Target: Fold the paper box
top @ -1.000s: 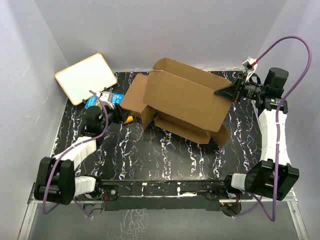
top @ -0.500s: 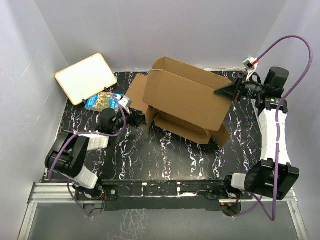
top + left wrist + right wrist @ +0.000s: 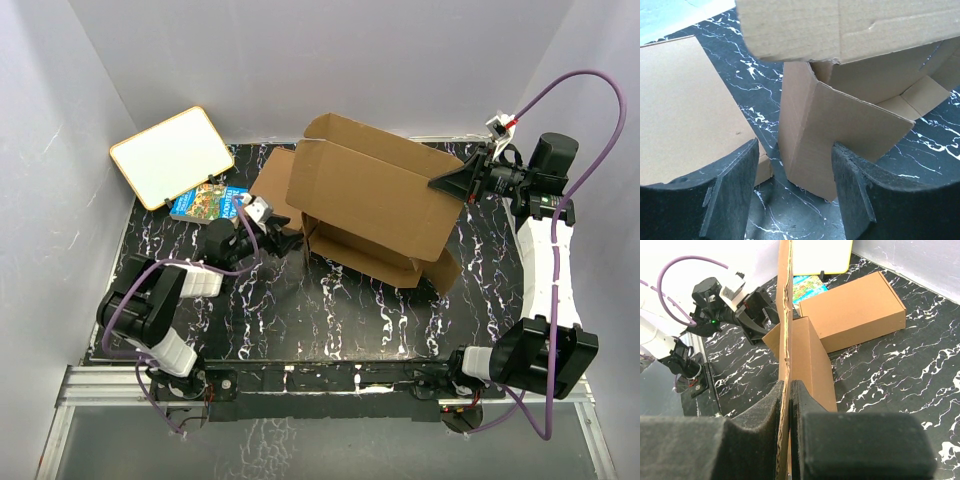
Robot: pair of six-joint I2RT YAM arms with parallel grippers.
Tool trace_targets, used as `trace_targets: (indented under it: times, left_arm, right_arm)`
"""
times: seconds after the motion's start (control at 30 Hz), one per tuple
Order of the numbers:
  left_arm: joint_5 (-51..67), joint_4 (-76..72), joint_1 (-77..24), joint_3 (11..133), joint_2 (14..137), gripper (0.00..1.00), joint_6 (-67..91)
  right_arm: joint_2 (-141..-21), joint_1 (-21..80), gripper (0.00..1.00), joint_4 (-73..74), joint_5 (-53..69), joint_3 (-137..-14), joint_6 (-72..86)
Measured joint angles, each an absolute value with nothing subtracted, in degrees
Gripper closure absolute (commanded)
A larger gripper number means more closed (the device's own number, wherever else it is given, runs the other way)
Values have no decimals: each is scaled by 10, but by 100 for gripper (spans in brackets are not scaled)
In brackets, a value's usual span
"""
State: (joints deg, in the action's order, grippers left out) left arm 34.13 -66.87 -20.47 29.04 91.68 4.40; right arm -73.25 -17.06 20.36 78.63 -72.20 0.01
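The paper box (image 3: 370, 205) is a brown die-cut mailer, half raised, its big panel tilted up over the table. My right gripper (image 3: 440, 185) is shut on the panel's right edge; in the right wrist view the cardboard edge (image 3: 785, 315) runs up from between the pressed fingers (image 3: 789, 390). My left gripper (image 3: 290, 240) is open, held above the table at the box's left front corner. In the left wrist view an upright side flap (image 3: 840, 135) stands just beyond and between the two spread fingers (image 3: 795, 150), not touching either.
A plain flat brown box (image 3: 268, 190) lies behind left of the paper box, seen in the left wrist view (image 3: 685, 105) and the right wrist view (image 3: 855, 310). A colourful book (image 3: 205, 202) and a yellow-rimmed whiteboard (image 3: 172, 155) sit at back left.
My left arm has swung right from near the book to the box's left front corner, gripper open. The right gripper and the raised panel have not moved.
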Motion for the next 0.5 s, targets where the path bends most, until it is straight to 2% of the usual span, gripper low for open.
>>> trace_targets:
  times: [0.23, 0.5]
  left_arm:
    - [350, -681, -216, 296, 947, 38, 20]
    - [328, -719, -239, 308, 981, 39, 10]
  right_arm:
    - [-733, -171, 92, 195, 793, -722, 4]
    - [-733, -171, 92, 180, 799, -714, 18]
